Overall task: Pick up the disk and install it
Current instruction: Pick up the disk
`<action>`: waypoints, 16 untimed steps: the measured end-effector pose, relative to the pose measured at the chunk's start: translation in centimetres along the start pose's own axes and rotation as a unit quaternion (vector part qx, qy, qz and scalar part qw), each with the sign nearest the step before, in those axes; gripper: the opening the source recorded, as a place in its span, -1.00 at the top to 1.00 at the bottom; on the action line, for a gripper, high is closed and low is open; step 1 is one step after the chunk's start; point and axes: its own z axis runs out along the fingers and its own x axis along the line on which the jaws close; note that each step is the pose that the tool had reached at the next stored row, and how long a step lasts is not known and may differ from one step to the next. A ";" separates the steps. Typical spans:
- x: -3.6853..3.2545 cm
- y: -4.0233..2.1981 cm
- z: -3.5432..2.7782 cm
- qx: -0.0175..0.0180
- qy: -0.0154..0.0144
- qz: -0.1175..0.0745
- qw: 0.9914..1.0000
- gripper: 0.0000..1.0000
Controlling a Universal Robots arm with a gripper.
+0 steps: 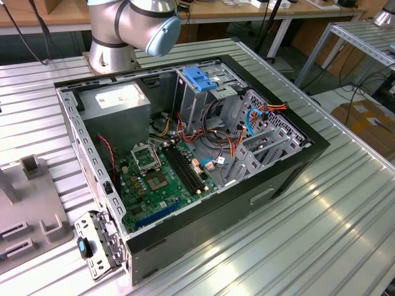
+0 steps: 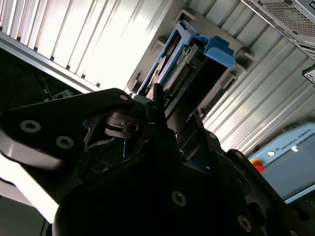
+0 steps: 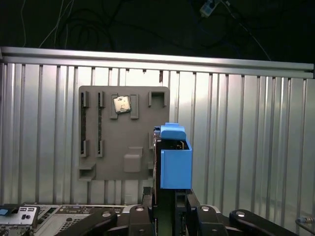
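The disk [image 3: 174,160] is a flat drive in a bright blue carrier frame, standing on edge between the black fingers of my gripper [image 3: 172,195], which is shut on it. In the second wrist view the disk [image 2: 197,61] sticks out beyond the dark fingertips [image 2: 157,101], with the grey fixture plate [image 2: 162,34] behind it. The disk appears lifted off the grey fixture plate [image 3: 106,162]. In the exterior view, the open computer case [image 1: 290,166] lies on the table, with its grey drive cage [image 1: 194,102] at the back.
A processor chip [image 3: 121,104] sits in a pocket of the fixture plate. The arm's base [image 1: 111,49] stands behind the case. A blue latch [image 1: 200,77] tops the drive cage. Cables [image 1: 237,132] and a motherboard [image 1: 160,179] lie inside the case. The ribbed metal table [image 1: 308,240] surrounds everything.
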 end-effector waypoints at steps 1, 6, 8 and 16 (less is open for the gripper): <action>0.00 0.00 -0.01 0.000 0.000 0.000 1.000 0.29; 0.00 -0.03 0.00 0.000 0.000 0.000 1.000 0.29; 0.00 -0.12 -0.01 0.000 0.000 0.000 1.000 0.29; 0.02 -0.67 0.00 0.000 -0.001 0.000 1.000 0.29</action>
